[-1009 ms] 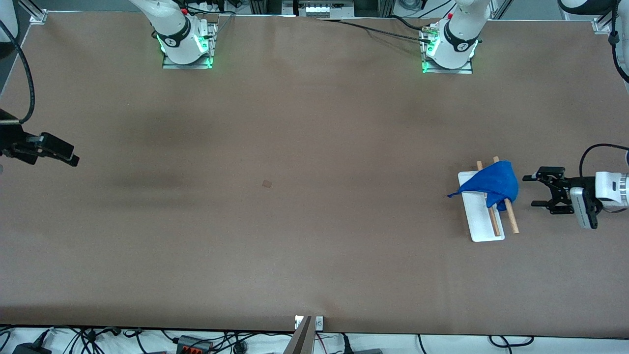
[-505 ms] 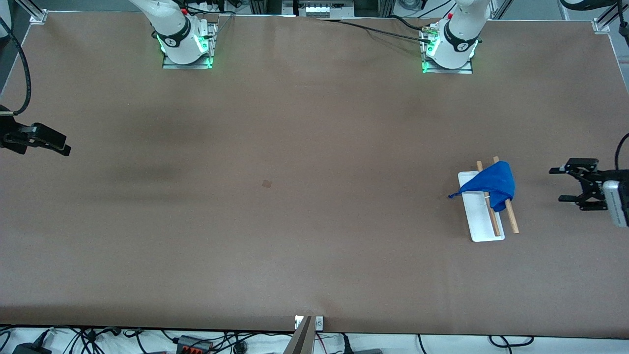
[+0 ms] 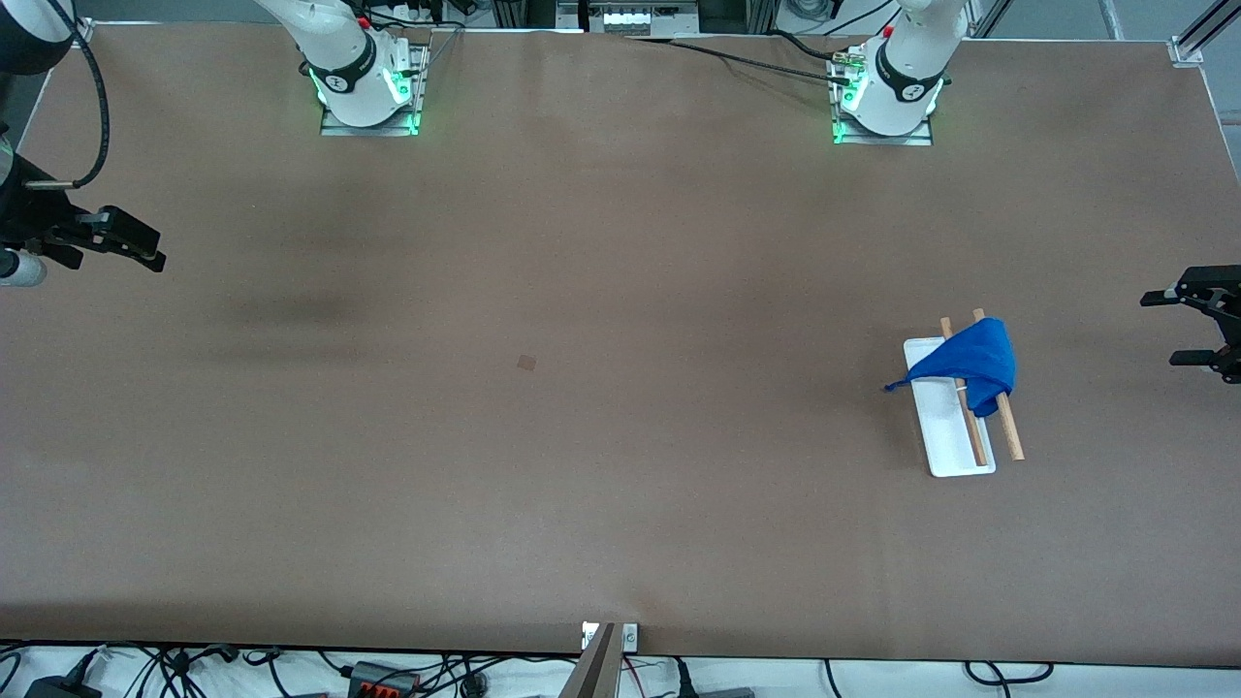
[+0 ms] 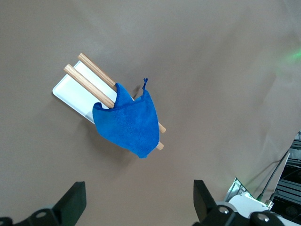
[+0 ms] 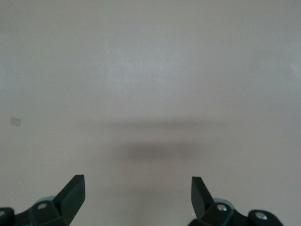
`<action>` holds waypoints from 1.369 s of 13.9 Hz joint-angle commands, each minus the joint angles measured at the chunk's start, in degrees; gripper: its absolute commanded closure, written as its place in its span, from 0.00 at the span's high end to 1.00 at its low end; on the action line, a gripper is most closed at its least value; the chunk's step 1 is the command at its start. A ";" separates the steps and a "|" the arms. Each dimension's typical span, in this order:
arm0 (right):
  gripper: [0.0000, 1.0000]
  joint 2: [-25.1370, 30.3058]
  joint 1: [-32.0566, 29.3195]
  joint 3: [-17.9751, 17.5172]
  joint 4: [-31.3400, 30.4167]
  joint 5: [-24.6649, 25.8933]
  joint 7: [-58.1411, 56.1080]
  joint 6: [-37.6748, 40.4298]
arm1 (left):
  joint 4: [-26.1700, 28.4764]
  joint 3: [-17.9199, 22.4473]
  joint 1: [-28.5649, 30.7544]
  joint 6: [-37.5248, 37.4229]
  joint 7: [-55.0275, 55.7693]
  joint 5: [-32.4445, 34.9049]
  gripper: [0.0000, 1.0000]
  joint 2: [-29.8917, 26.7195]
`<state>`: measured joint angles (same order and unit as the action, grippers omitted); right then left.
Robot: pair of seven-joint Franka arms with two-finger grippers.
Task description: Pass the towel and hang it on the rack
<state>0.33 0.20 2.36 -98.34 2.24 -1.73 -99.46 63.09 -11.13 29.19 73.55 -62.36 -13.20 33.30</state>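
Observation:
The blue towel (image 3: 972,362) is draped over the two wooden rods of the rack (image 3: 948,446), bunched at the end farther from the front camera, one corner with a loop hanging over the white tray. The left wrist view shows the towel (image 4: 129,123) on the rack (image 4: 70,92). My left gripper (image 3: 1163,328) is open and empty, up in the air toward the left arm's end of the table, apart from the rack. Its fingertips (image 4: 75,202) frame bare table. My right gripper (image 3: 155,254) is open and empty at the right arm's end of the table, with its fingertips (image 5: 73,193) over bare table.
A small brown patch (image 3: 526,363) lies near the table's middle and also shows in the right wrist view (image 5: 15,121). Cables and power strips run along the table's front edge (image 3: 388,674).
My left gripper has drawn away from the rack toward the left arm's end of the table, leaving the towel on the rods. My right gripper has shifted slightly toward the bases.

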 commanded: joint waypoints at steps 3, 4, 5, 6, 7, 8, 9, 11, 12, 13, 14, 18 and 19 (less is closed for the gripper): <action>1.00 1.78 -0.29 -0.42 -1.51 -0.30 -0.21 -0.65 | -1.04 -0.21 -3.95 -1.04 4.96 1.86 1.00 -0.51; 1.00 1.69 -0.29 -0.34 -1.25 -0.83 -0.55 0.66 | -0.95 0.31 -5.53 -1.04 5.67 2.64 1.00 -1.83; 1.00 1.69 -0.12 -0.51 -1.07 -0.66 -0.73 1.71 | -0.95 0.14 -6.59 -1.04 6.72 5.35 1.00 -2.45; 1.00 1.69 -0.03 -0.51 -0.98 -0.57 -0.99 1.72 | -1.04 -0.21 -6.77 -1.04 7.86 6.77 1.00 -2.63; 1.00 1.69 -0.12 -0.51 -0.98 -0.48 -1.26 1.55 | -1.30 -0.21 -7.73 -1.04 9.44 6.87 1.00 -2.72; 1.00 1.69 -0.12 -0.51 -0.98 -0.31 -1.26 1.37 | -2.00 -0.21 -8.44 -1.13 10.24 6.87 1.00 -2.63; 1.00 1.69 -0.03 -0.51 -0.98 -0.22 -1.26 1.37 | -2.79 -0.21 -9.14 -1.57 10.85 7.04 1.00 -2.63; 1.00 1.78 -0.03 -0.51 -0.89 -0.48 -1.09 1.11 | -3.06 0.67 -10.20 -2.63 12.52 7.04 1.00 -2.89; 1.00 1.78 -0.03 -0.51 -0.98 -0.48 -1.09 1.19 | -2.10 0.67 -10.55 -2.54 13.75 7.22 1.00 -4.46; 1.00 1.78 -0.03 -0.51 -0.98 -0.48 -1.09 1.20 | -0.44 0.75 -11.51 -2.36 16.46 7.31 1.00 -6.13; 1.00 1.78 -0.03 -0.51 -0.98 -0.48 -1.09 1.28 | 4.62 2.15 -13.61 -0.71 21.97 7.22 1.00 -10.24; 1.00 1.69 0.06 -0.51 -0.98 -0.57 -1.00 1.02 | 23.09 14.54 -25.84 12.01 32.55 8.45 1.00 -24.57; 1.00 1.61 0.06 -0.51 -0.98 -0.57 -1.00 0.85 | 27.74 14.64 -26.11 15.01 34.22 8.71 1.00 -28.08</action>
<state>0.82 0.33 2.04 -98.58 2.19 -2.16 -98.51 77.53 1.02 4.43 81.75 -30.88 -5.83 14.64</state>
